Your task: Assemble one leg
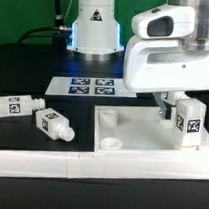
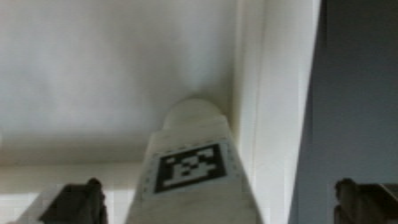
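Note:
A leg [image 1: 189, 123], a white stubby peg with a square tag, stands upright on the large white panel [image 1: 131, 129] near its corner at the exterior view's right. My gripper [image 1: 180, 101] is right above it, open, with the fingers down either side of its top. In the wrist view the leg [image 2: 187, 150] runs up between the two dark fingertips [image 2: 75, 202], with a gap on each side of it. My gripper [image 2: 217, 206] straddles the leg without touching it. Two more legs [image 1: 17, 107] [image 1: 51, 121] lie on the black table at the left.
The marker board [image 1: 91, 87] lies behind the panel near the robot base [image 1: 95, 27]. A round hole [image 1: 110, 143] shows in the panel's near left corner. A long white rail [image 1: 48, 169] runs along the front.

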`<act>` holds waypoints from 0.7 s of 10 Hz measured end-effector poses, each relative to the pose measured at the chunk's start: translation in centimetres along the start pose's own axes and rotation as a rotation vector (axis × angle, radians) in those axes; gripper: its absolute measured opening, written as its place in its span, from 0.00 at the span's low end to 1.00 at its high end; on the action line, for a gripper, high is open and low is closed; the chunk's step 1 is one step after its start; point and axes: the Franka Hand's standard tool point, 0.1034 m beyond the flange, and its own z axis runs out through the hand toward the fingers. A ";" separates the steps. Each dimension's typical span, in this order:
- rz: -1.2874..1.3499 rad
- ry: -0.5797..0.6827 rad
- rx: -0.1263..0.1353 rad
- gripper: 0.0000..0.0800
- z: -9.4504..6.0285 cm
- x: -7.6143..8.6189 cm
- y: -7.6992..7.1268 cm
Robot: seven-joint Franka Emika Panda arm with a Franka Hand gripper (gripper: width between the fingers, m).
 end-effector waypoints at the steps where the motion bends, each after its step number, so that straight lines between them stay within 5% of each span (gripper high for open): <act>1: 0.033 0.000 -0.001 0.70 0.0 0.0 0.1; 2: 0.045 0.001 -0.001 0.53 0.0 0.0 0.1; 3: 0.094 0.000 0.000 0.53 0.0 0.0 0.1; 4: 0.189 0.001 -0.002 0.36 0.0 0.0 0.3; 7: 0.489 0.008 -0.003 0.36 -0.1 0.2 0.2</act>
